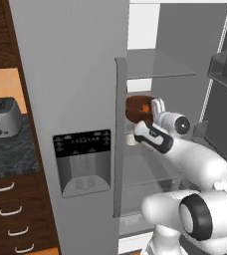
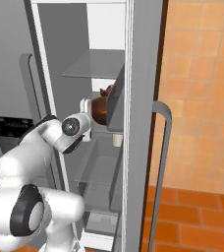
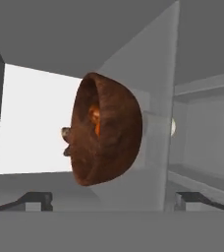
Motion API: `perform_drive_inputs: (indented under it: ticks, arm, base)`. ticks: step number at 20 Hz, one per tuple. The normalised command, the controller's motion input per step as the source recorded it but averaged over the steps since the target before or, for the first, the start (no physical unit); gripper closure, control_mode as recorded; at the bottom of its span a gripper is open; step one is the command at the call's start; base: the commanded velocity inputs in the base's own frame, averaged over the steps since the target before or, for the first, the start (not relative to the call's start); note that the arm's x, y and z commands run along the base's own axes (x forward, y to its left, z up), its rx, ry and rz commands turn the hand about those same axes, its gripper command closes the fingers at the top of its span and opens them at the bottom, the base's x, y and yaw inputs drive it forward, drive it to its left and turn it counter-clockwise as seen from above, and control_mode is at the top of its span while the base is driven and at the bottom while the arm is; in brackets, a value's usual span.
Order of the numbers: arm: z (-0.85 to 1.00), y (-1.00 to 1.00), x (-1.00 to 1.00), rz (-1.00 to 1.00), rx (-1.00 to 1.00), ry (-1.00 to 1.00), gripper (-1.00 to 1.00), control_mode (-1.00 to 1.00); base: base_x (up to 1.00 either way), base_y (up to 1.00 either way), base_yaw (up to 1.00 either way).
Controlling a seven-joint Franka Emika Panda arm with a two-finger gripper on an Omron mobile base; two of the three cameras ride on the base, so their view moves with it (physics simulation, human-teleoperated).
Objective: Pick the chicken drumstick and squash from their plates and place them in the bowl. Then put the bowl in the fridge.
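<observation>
Sitting dead ahead of the spread pincer (image 3: 111, 199), clear of both fingertips, the bowl (image 3: 106, 130) is about to be grasped on the fridge (image 1: 75, 74) shelf.

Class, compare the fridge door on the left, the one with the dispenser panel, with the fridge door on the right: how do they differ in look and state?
The left door is shut, facing the room; the right door is swung open, seen edge-on. The left door bears a dark dispenser panel; the right door's outer face shows none. Both are silver-grey with long vertical handles.
</observation>
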Motion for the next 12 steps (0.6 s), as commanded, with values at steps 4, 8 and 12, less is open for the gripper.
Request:
perform_drive_inputs:
  ticks: [4, 8, 12]
  arm:
    - [0.71, 0.02, -1.0, 0.0, -0.19, 0.2, -1.0, -1.0]
    - [0.98, 0.1, -0.99, 0.0, -0.09, 0.31, -1.0, -1.0]
    - [1.0, 0.17, -0.92, 0.01, -0.02, 0.37, -1.0, -1.0]
  base:
    - [0.0, 0.0, 0.0]
    - [0.0, 0.0, 0.0]
    - [0.0, 0.0, 0.0]
